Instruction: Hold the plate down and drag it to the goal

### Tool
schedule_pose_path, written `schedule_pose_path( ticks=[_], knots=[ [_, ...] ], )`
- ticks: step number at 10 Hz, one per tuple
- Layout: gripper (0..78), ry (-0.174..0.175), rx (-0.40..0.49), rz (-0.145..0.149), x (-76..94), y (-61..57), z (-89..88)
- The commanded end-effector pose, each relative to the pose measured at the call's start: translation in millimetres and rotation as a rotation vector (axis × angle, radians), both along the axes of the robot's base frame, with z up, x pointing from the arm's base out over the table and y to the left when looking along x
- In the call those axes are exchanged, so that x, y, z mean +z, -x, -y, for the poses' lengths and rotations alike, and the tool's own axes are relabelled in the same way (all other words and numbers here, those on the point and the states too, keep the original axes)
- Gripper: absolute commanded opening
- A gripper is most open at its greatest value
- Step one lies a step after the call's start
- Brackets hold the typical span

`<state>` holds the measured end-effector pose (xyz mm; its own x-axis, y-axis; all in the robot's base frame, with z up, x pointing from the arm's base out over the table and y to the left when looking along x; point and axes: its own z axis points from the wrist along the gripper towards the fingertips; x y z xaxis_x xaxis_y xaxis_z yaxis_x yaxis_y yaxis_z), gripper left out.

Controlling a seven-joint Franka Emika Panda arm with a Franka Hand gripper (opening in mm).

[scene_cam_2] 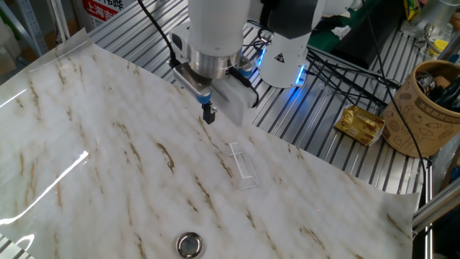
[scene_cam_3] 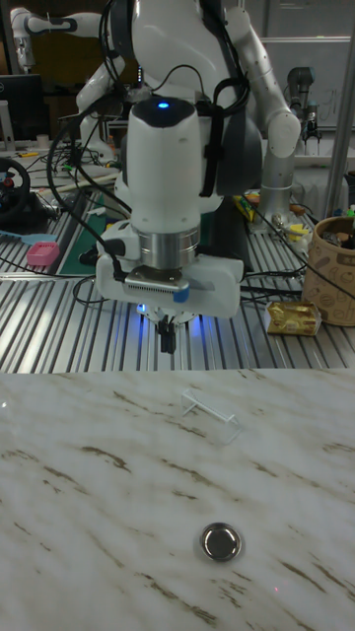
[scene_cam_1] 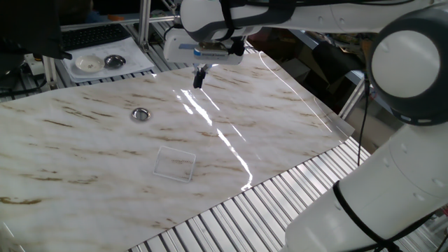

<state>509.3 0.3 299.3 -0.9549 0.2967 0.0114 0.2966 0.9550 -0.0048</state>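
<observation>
Gripper point(scene_cam_1: 199, 78), fingers together, hovers near worktop's edge; plate point(scene_cam_1: 141, 114) untouched, well apart from goal point(scene_cam_1: 175, 164)

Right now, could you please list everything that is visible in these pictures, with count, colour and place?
plate: one, shiny silver, on the marble sheet, apart from the goal and the gripper.
goal: one, nearly transparent square outline, on the marble sheet nearer the front edge in the one fixed view.
marble sheet: one, white with brown veins, covering the table.
tray: one, white, beyond the sheet's far corner, holding a white dish and a silver dish.
paper cup: one, brown, on the metal slats.
gold packet: one, beside the cup.
gripper: one, black fingers shut, above the sheet, holding nothing.
</observation>
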Motion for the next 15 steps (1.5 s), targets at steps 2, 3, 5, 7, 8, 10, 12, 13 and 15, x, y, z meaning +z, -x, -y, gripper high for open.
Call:
schedule_pose_path(
  ticks=[2,3,5,7,8,10,12,13,15],
  knots=[
    [0.0,-0.001,-0.008,0.011,-0.4,-14.4,0.0],
    [0.0,-0.006,-0.006,0.012,-0.7,-16.8,0.0],
    [0.0,-0.010,-0.004,0.019,-2.8,-22.4,0.1],
    [0.0,-0.007,0.003,0.020,-4.7,-29.5,0.5],
    [0.0,-0.007,0.008,0.024,-6.9,-33.5,0.8],
    [0.0,-0.007,0.015,0.030,-10.7,-40.1,1.3],
    [0.0,-0.005,0.018,0.038,-11.3,-43.8,1.8],
    [0.0,-0.005,0.018,0.038,-11.3,-43.8,1.8],
    [0.0,-0.015,-0.001,0.054,-11.3,-43.8,1.8]
  ],
)
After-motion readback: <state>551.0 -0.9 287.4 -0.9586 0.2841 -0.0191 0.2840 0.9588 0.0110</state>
